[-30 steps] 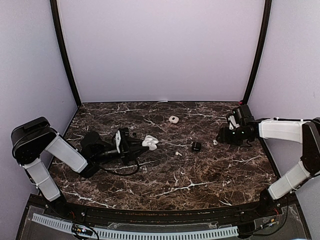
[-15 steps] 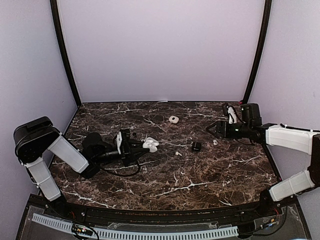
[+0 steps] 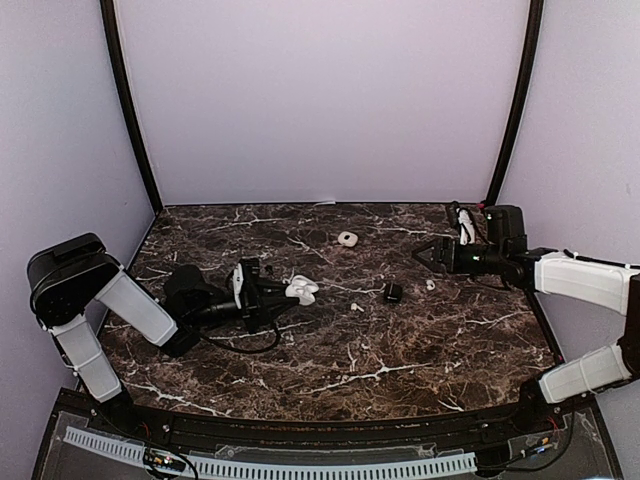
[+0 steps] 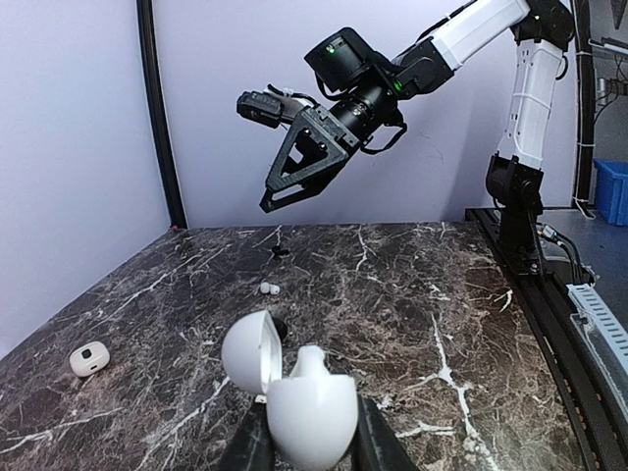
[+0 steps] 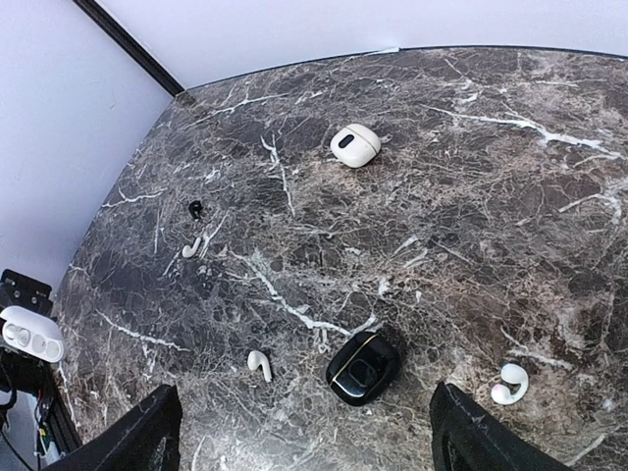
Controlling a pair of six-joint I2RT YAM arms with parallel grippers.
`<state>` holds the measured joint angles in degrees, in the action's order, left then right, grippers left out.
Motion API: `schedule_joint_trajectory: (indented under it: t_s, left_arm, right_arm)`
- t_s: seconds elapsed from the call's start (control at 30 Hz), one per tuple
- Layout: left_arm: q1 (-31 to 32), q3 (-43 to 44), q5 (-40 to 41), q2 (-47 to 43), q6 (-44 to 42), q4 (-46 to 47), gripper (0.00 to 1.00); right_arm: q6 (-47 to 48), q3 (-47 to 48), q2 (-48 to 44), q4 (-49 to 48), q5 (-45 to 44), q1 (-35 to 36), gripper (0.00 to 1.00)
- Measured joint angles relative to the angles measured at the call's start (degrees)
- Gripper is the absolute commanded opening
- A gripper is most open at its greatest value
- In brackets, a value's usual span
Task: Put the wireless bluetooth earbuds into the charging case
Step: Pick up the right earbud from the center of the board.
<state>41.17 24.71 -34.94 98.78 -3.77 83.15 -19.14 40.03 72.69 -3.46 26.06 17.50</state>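
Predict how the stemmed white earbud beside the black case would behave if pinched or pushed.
The stemmed white earbud looks glossy and rounded, so it may well slip out of a pinch. It is tiny next to the black case, so it is probably very light. It would likely skid or spin on the smooth marble table if nudged.

My left arm (image 3: 130, 305) and my right arm (image 3: 585, 280) share one build: smooth white shells over the long links, chunky black housings at the joints. My right gripper (image 4: 270, 147) is matte black, one finger a triangular open truss. Small green lights (image 4: 339, 47) glow on the wrist behind it. A thin black cable (image 3: 240, 347) loops by my left wrist. My left fingers (image 4: 378, 449) are black too.
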Motion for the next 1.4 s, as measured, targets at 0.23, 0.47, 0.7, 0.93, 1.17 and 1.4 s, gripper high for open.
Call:
schedule_joint_trajectory:
  t_s: [0.23,0.47,0.7,0.93,1.17,1.4]
  left_arm:
    - [0.0,0.0,-0.17,0.0,0.15,0.48,0.0]
    - [0.0,0.0,-0.2,0.0,0.17,0.76,0.0]
    - [0.0,-0.02,-0.2,0.0,0.15,0.74,0.0]
    - [0.0,-0.02,-0.17,0.0,0.17,0.74,0.0]
    - [0.0,-0.02,-0.15,0.0,0.55,0.74,0.0]
    - [0.0,-0.02,-0.13,0.0,0.98,0.72,0.0]
  right_arm:
    - [-1.07,-0.7,-0.07,-0.7,0.74,-0.22,0.91]
    - [-2.38,-1.49,-0.11,-1.38,2.82,-0.55,0.98]
    - [-2.73,-1.75,-0.09,-2.34,3.3,-0.7,0.99]
    - [-3.78,-1.81,1.49,-3.3,3.74,-0.72,0.99]
    - [-5.05,-0.59,6.67,-3.67,3.87,-0.74,0.89]
    - [-6.51,-0.04,8.96,-1.07,-1.25,-0.74,0.79]
